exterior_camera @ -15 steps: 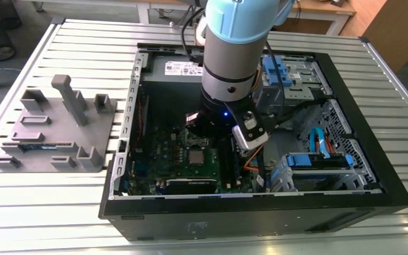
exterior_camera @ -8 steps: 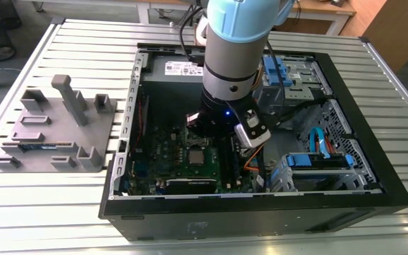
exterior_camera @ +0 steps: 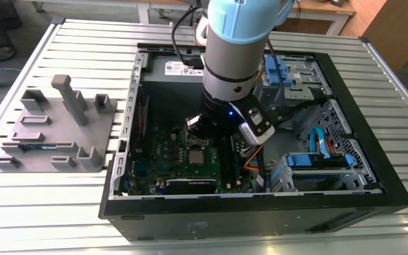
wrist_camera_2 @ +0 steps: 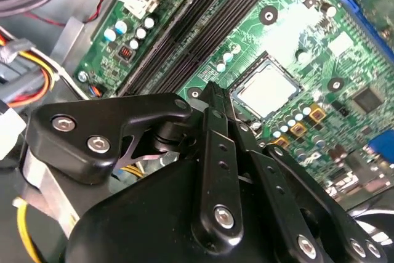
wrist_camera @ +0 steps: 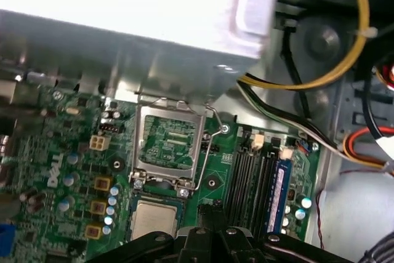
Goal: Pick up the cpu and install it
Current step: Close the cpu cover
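Observation:
The cpu (wrist_camera: 154, 220) is a small silvery square lying flat in its socket on the green motherboard (wrist_camera: 61, 170). It also shows in the second wrist view as the cpu (wrist_camera_2: 268, 93) and in the exterior view as the cpu (exterior_camera: 197, 155). The metal socket frame (wrist_camera: 169, 143) is hinged up and open just beyond the chip. My gripper (wrist_camera_2: 210, 89) hangs a little above the board beside the cpu, its black fingers (wrist_camera_2: 217, 152) shut together with nothing between them. The gripper (wrist_camera: 206, 210) tip sits just off the chip's corner.
The open computer case (exterior_camera: 261, 212) surrounds the arm. A memory stick (wrist_camera: 277, 192) with a blue label sits in the slots next to the socket. Yellow, black and red cables (wrist_camera: 351, 47) run nearby. A grey parts fixture (exterior_camera: 55, 133) stands at the exterior view's left.

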Controlling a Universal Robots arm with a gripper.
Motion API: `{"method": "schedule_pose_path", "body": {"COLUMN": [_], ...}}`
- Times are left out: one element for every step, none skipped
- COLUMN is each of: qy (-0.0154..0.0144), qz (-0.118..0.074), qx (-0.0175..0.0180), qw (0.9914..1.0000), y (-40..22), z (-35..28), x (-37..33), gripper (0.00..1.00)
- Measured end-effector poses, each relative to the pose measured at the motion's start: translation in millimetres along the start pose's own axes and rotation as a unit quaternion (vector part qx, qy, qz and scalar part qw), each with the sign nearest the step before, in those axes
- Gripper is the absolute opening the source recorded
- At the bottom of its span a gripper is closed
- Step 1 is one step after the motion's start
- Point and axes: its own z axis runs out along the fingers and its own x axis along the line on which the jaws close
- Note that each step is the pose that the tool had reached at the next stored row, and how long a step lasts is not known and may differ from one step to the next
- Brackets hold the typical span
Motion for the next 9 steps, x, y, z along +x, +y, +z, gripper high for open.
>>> {"method": "schedule_pose_path", "body": {"qy": [0.0003, 0.0007, 0.0009, 0.0012, 0.0014, 0.0015, 0.0016, 0.0018, 0.0018], "qz": [-0.009, -0.018, -0.026, -0.033, -0.039, -0.044, -0.047, -0.05, -0.053], "qx": [-0.0001, -0.0003, -0.0005, -0.0006, -0.0008, -0.0009, -0.001, -0.0011, -0.0011], "qw": [0.99996, 0.99984, 0.99965, 0.99946, 0.99925, 0.99904, 0.99888, 0.99874, 0.99861], "y": [0.0, 0.0, 0.0, -0.1, -0.1, -0.1, -0.1, -0.1, -0.1], "z": [0.1, 0.2, 0.3, 0.3, 0.3, 0.4, 0.4, 0.4, 0.4], "x": [0.0, 0.0, 0.0, 0.0, -0.1, -0.2, -0.2, -0.2, -0.2], "gripper": [0.11, 0.11, 0.11, 0.11, 0.11, 0.11, 0.11, 0.11, 0.11]}}
